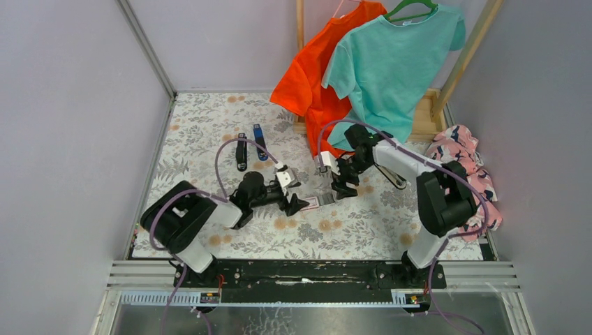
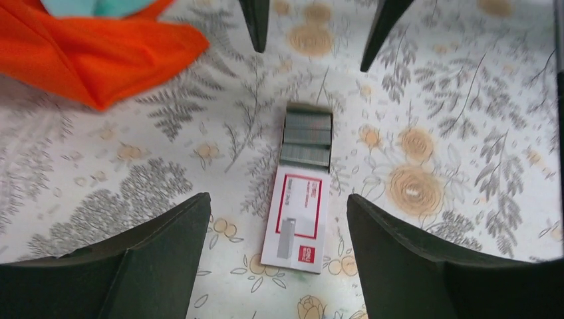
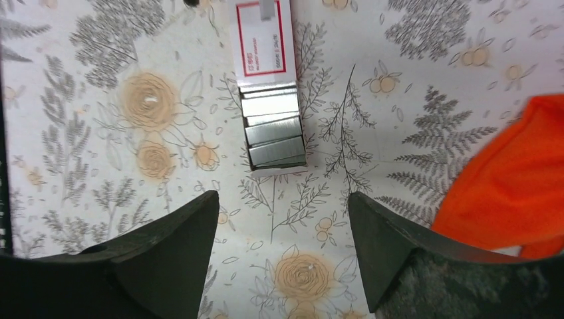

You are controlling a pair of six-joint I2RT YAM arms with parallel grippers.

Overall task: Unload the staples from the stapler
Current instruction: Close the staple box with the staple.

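The staples (image 2: 307, 136) lie as a few short silvery strips, stacked slightly askew in a shallow white tray at the middle of the flowered table (image 1: 209, 125), with one end touching the red-and-white card (image 2: 297, 219). The stapler (image 1: 241, 152) rests well apart from them, toward the far left, just beside a slim blue-and-black bar (image 1: 260, 142). We see the left gripper (image 2: 276, 199) and the right gripper (image 3: 282, 196) facing each other over the strips from opposite ends, each with its jaws spread wide and nothing between them. We judge that the strips are already lying free and the step in hand is getting clear of them. To do that well, we would lift each wrist straight up before swinging away and keep the fingertips (image 3: 199, 206) off the tray's edge, since the loose strips would likely slide or scatter at a light nudge. An orange shirt (image 3: 512, 179) hangs close on the far side, so we would avoid dragging it. The card shows a red border, a small red block at one corner and lines of print, but we cannot read any of them.
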